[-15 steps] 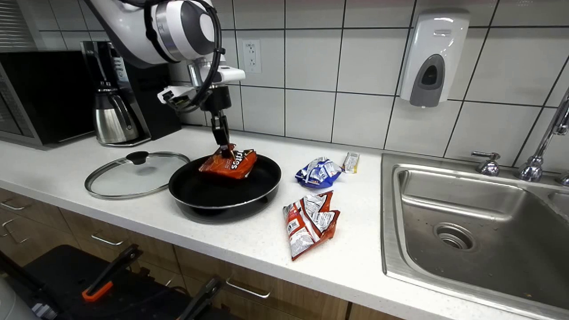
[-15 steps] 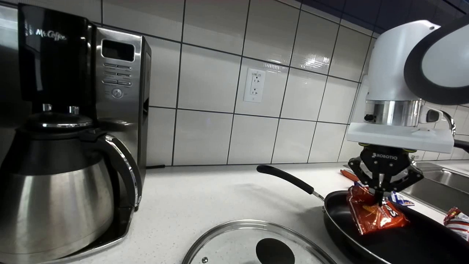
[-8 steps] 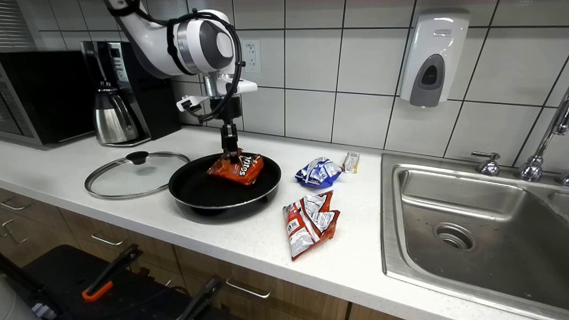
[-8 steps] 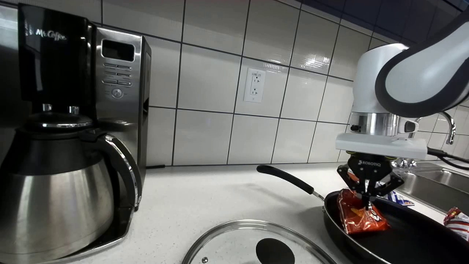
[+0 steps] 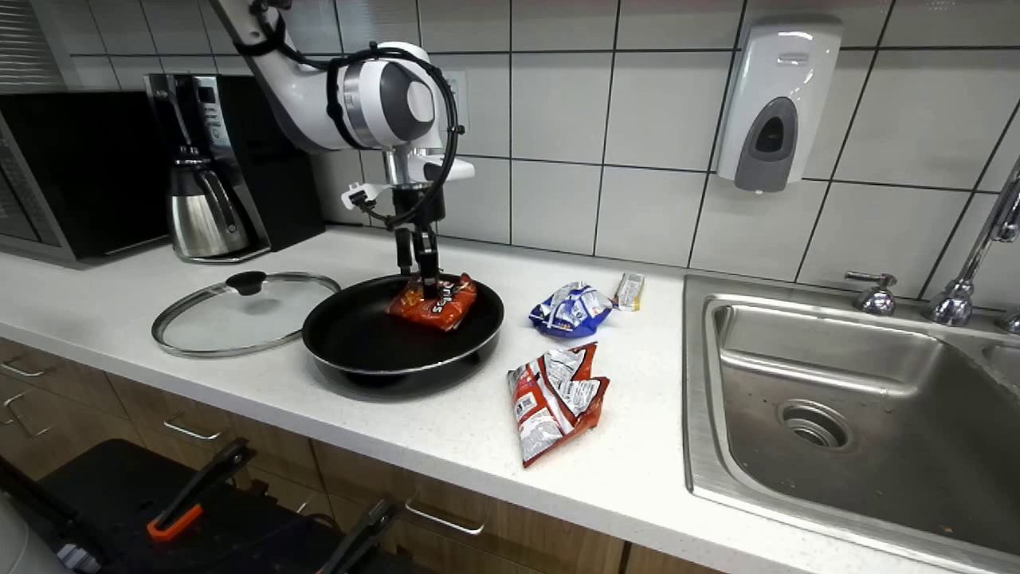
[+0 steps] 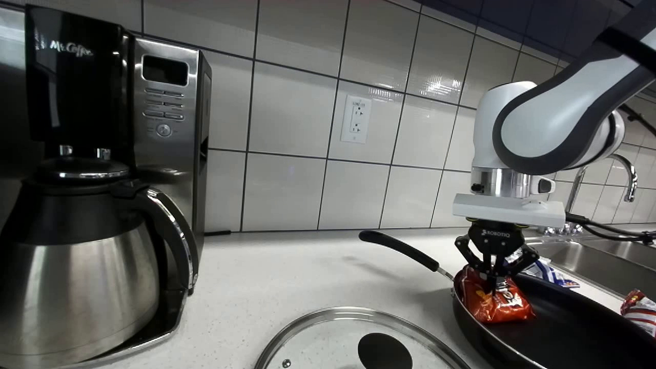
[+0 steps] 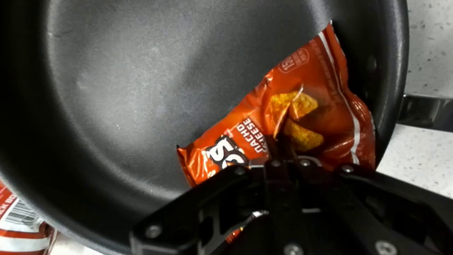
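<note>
Shifted since the earlier frame: gripper (image 6: 492, 288) and red Doritos bag (image 7: 304, 106), moved together, lower and farther toward the back edge of the countertop (image 5: 637, 446). Bag: foil, nacho cheese print facing up, creased at the grip; located inside the black frying pan (image 5: 374, 339), on its handle side, one end close to the wall; whether its whole underside rests on the pan floor cannot be told. Gripper: pointing down, jaws together, clamped on a fold in the bag's face. Pan: standing on the countertop, black handle (image 6: 400, 247) directed to the back edge. Glass lid (image 5: 239, 319): flat, steel-rimmed, knob up, just beside the pan. Red-and-silver bag (image 5: 554, 402): opposite side of the pan from the lid, near the front edge. Blue bag (image 5: 570, 309): crumpled, same side, farther back. Small packet (image 5: 629, 291): just beside the blue bag, near the back edge. Steel sink (image 5: 696, 414): set into the countertop past these bags. Coffee maker (image 6: 166, 92): toward the back edge, well apart from the sink, carafe (image 6: 87, 277) seated in it.
</note>
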